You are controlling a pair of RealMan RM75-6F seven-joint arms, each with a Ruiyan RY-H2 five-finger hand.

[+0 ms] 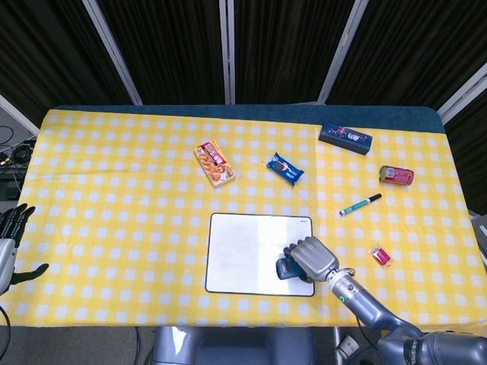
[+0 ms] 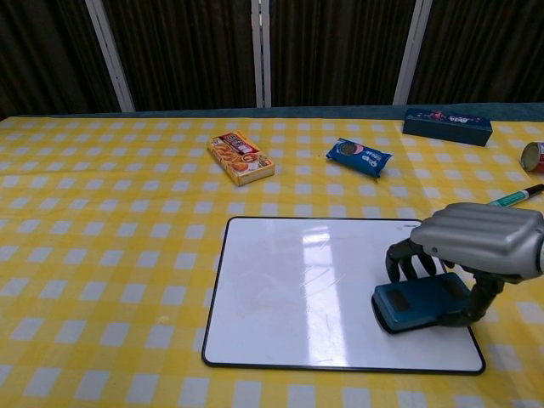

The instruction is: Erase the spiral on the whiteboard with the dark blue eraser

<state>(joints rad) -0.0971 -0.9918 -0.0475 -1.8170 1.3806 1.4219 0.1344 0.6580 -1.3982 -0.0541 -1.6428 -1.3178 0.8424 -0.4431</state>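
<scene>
eraser (image 2: 418, 304): dark blue block, flat on the whiteboard (image 2: 289, 289) at its near right corner.
right hand (image 2: 476, 255): arched over the eraser, fingers (image 2: 406, 262) curled on its far edge, thumb at the right end; it holds it.
left hand (image 1: 11, 242): well left of the whiteboard, off the tabletop (image 1: 114, 198) edge; fingers spread, holding nothing.
handling: likely light, rigid shell with soft felt underside; slides easily on the glossy board.
hold: across the long sides, pressing down evenly.
whiteboard: looks wiped; only faint smears show.
</scene>
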